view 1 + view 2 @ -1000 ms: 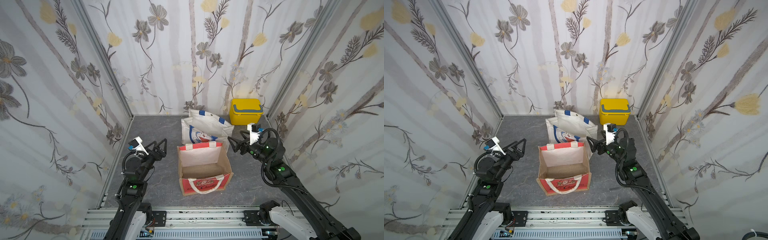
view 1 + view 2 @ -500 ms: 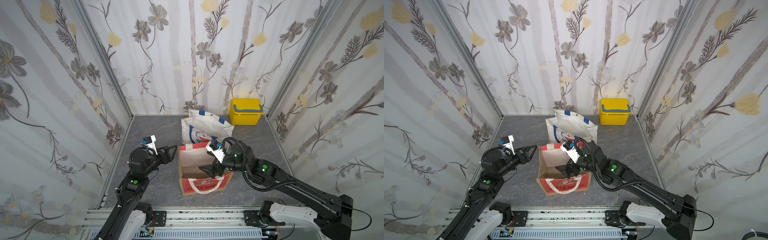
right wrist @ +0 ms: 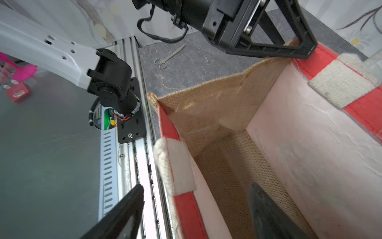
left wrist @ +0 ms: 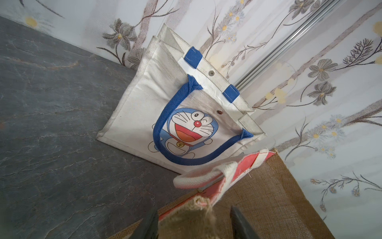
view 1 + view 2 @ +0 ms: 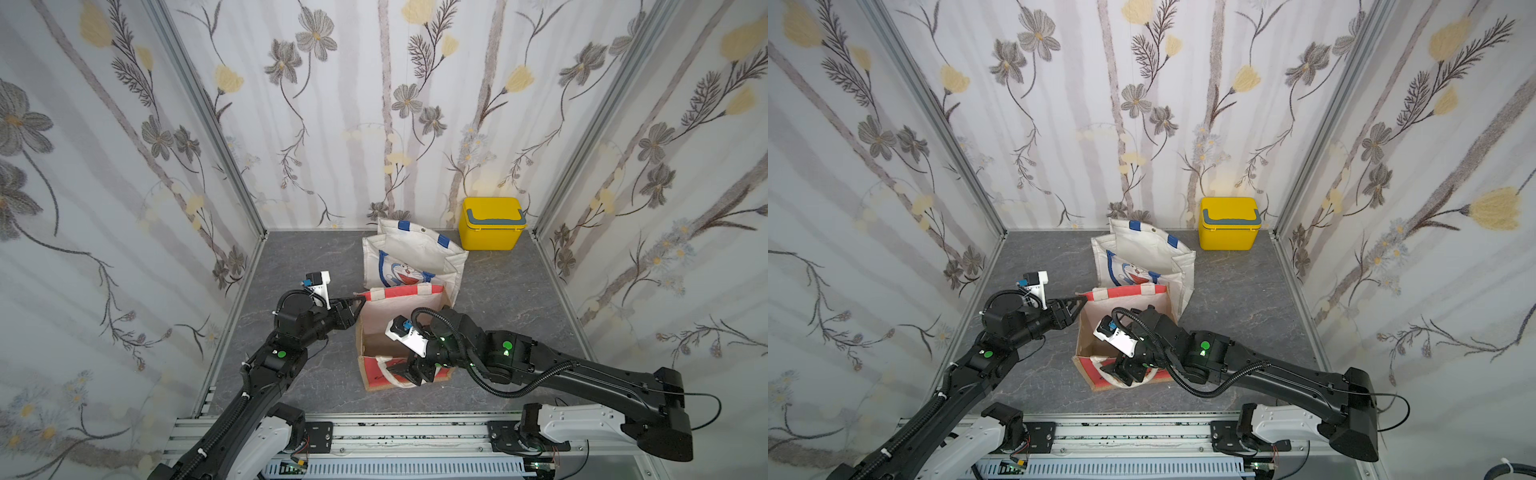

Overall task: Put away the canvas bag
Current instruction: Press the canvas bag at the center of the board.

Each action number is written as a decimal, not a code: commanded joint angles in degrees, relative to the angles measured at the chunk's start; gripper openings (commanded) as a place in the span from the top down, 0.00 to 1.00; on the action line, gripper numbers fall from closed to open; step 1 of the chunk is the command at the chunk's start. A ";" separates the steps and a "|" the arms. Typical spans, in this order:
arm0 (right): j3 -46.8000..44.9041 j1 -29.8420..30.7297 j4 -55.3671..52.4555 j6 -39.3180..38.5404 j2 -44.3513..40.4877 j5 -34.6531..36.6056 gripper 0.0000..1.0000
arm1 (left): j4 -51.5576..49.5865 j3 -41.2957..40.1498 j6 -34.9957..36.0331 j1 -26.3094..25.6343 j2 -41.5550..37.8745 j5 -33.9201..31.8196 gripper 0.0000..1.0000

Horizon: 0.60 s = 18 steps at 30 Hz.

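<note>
Fingers (image 4: 149,225) of the left claw (image 4: 193,209) stand apart, one on each side of a frayed top corner of the brown bag (image 4: 268,196). One finger seems to touch the cloth, but a gap shows by the other, so nothing is squeezed. Only the finger ends show in the left wrist view; the picture edge cuts off the rest.

The right claw (image 3: 196,186) is spread wide over the bag's near wall, one finger outside and one inside. The inside finger is blurry. In both top views this claw stands out clearly against the bag's white handle.

The brown bag stands open on the grey floor (image 5: 311,257) between the arms. Just behind it stands the white canvas bag (image 5: 415,253) with a blue cartoon cat. Its bottom is hidden in both top views, so I cannot tell if the bags touch. A yellow box (image 5: 490,232) sits in the back corner. Small scissors (image 3: 169,54) show only in the right wrist view.
</note>
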 commanded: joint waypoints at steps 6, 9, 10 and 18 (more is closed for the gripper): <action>-0.74 0.02 7.40 -5.08 2.97 6.33 0.85 | 11.05 1.99 -2.92 -1.23 6.53 2.02 0.56; -0.31 -1.54 7.60 -5.54 3.78 7.22 0.92 | 14.07 4.09 -2.93 -1.76 10.72 3.12 0.57; -0.34 -2.45 7.66 -5.54 3.69 6.39 0.92 | 14.75 4.83 -2.85 -1.88 11.73 3.43 0.57; -3.43 -6.78 6.81 -5.99 0.15 -4.13 0.91 | 12.41 2.99 11.64 -1.86 2.87 2.71 0.24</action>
